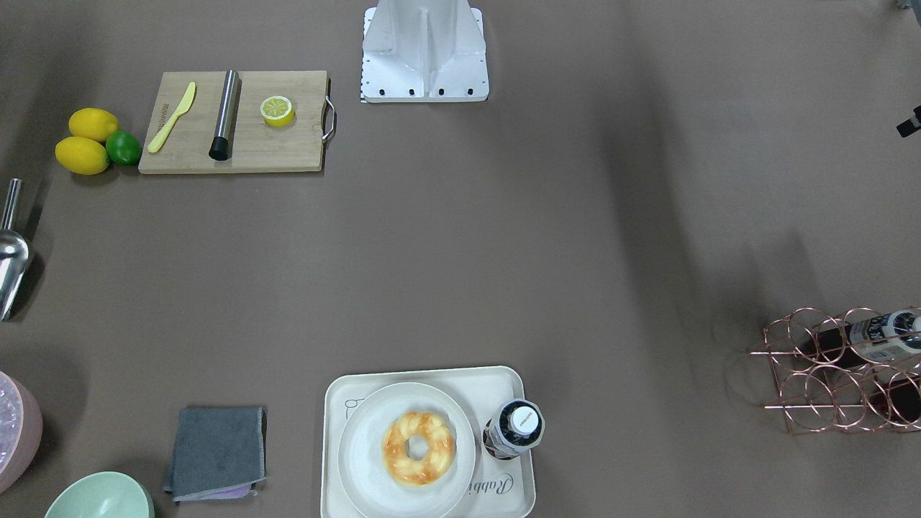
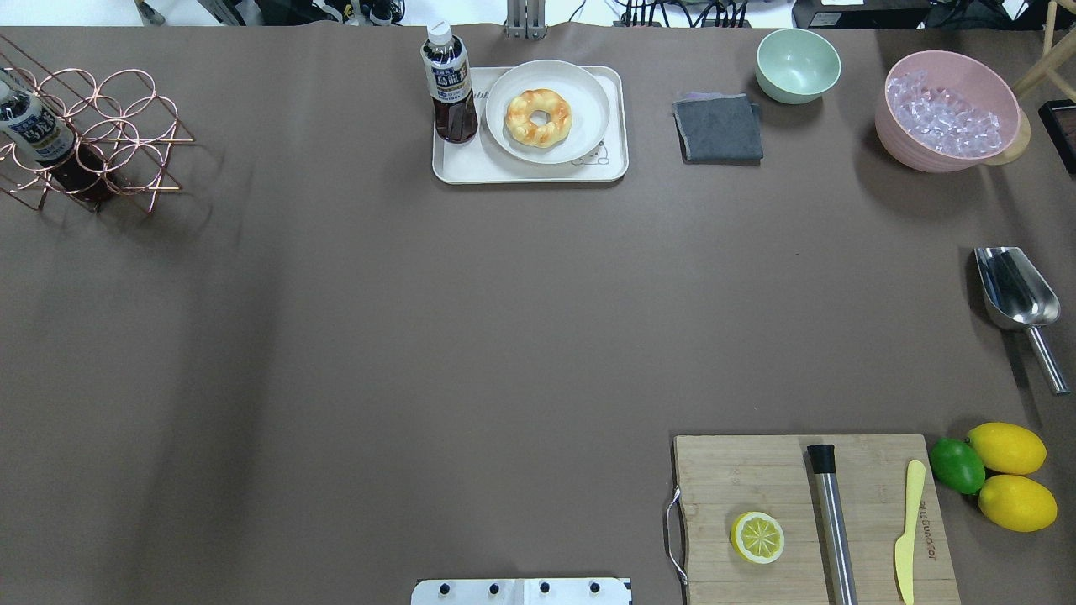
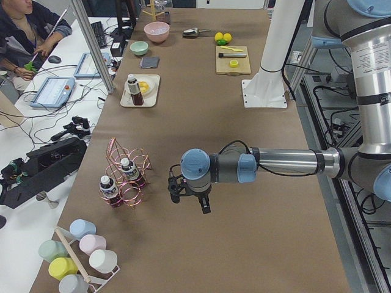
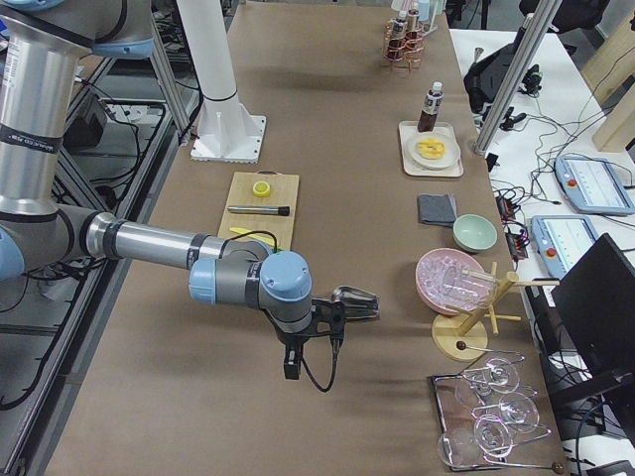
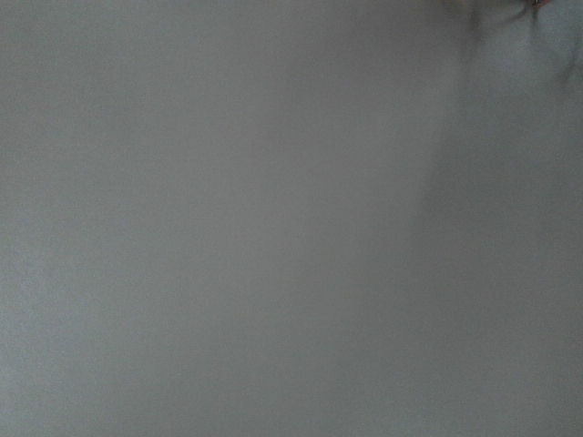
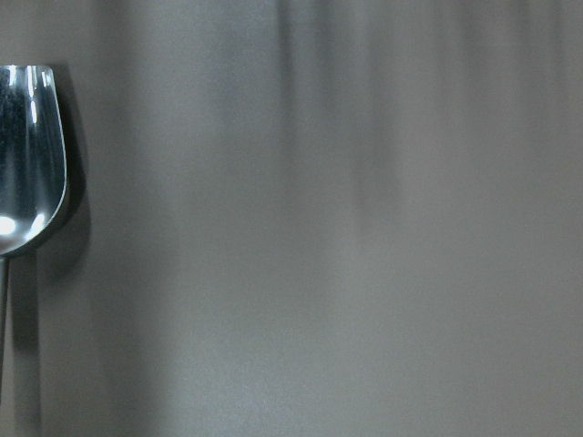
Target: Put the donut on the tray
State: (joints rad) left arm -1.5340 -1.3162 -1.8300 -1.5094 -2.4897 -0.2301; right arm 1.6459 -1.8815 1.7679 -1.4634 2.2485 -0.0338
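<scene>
The donut (image 2: 538, 118), a golden-orange twisted ring, lies on a round off-white plate (image 2: 588, 92). The plate sits on the cream-white tray (image 2: 538, 171) at the table's far edge. It also shows in the front-facing view (image 1: 418, 447), on the tray (image 1: 496, 381). A dark tea bottle (image 2: 450, 84) stands on the tray beside the plate. My left gripper (image 3: 189, 196) hovers above bare table near the wire rack, far from the tray. My right gripper (image 4: 327, 315) hovers near the steel scoop. I cannot tell whether either is open or shut.
A wooden cutting board (image 2: 756, 479) holds a halved lemon (image 2: 757, 537), a steel rod and a yellow knife. Lemons and a lime (image 2: 958, 465) lie beside it. A steel scoop (image 2: 1013, 290), pink ice bowl (image 2: 950, 113), green bowl (image 2: 797, 63), grey cloth (image 2: 719, 128) and copper bottle rack (image 2: 92, 134) ring the table.
</scene>
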